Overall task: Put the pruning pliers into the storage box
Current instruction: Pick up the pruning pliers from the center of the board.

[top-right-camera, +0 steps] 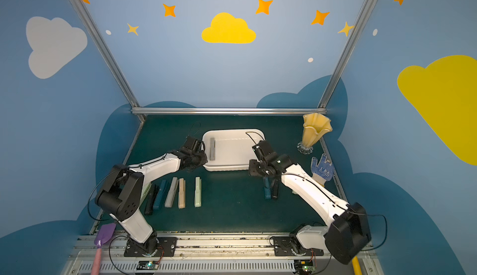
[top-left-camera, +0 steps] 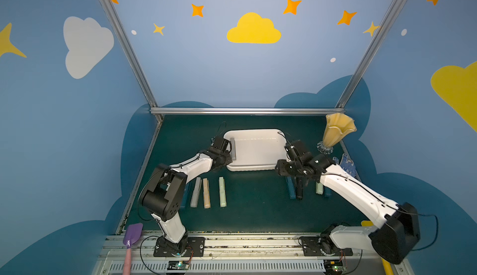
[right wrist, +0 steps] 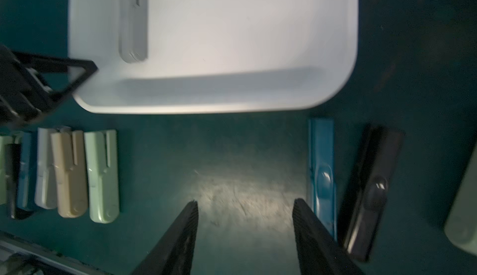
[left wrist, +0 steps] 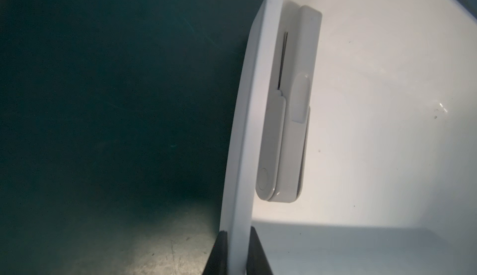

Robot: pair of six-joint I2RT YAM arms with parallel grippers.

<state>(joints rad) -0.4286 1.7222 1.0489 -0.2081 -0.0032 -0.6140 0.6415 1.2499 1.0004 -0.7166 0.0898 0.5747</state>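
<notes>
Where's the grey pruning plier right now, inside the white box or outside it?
Inside. The grey plier lies flat on the storage box floor, close along one side wall.

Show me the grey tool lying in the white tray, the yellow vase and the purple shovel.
grey pruning pliers [top-right-camera: 212,149]: in a top view, on the middle of its bar.
yellow vase [top-left-camera: 334,134]: in a top view, on its fluted body.
purple shovel [top-left-camera: 133,232]: in a top view, on its blade.

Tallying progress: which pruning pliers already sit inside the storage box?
The grey pliers, lying inside the storage box; it alone is off the green mat.
</notes>
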